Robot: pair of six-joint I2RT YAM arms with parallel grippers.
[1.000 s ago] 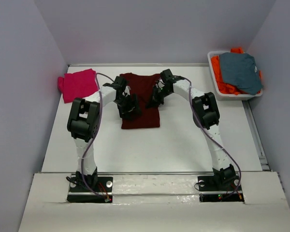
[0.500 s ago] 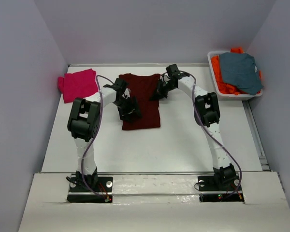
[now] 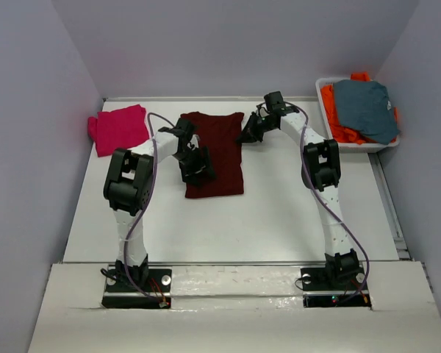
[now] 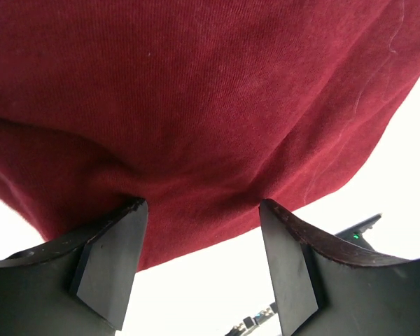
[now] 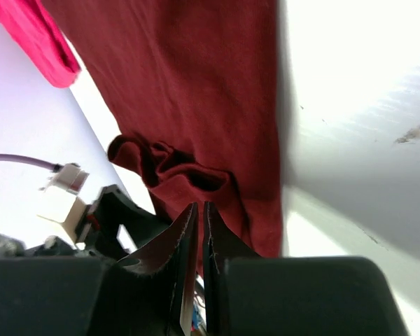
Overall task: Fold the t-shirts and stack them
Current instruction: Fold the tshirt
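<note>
near band of the surface (image 3: 228,220), between the arm bases and the cloth, is lying bare and is offering the widest room for moving.

past it, the left pincer (image 3: 195,168) is resting on the left half of the maroon t-shirt (image 3: 222,151). in the left wrist view its jaws are standing wide apart with their tips touching the cloth. they are gripping nothing, and a low ridge is bunching against one tip. this pincer is sitting where it sat a second ago.

the maroon t-shirt is lying mid-surface as a narrow upright panel, its near hem roughly square and its left edge partly hidden by the left arm.

the right pincer (image 3: 248,136), a second ago over the shirt's right half, is now hanging just beside the right edge and farther out. its jaws are pressing together with nothing visible between them. this is reading as a side fold finished and let go, with the lengthwise fold and the stacking not yet done.

farther still, the pink t-shirt (image 3: 119,129) is lying folded against the left wall (image 3: 37,147), well apart from the maroon one. at far right, the bin (image 3: 325,121) is holding an orange garment (image 3: 342,126) under a grey-blue garment (image 3: 364,107).

a clear strip is running between the maroon right edge and the bin. room is tightening near the walls and along the far edge, close to the shirt's far hem.
</note>
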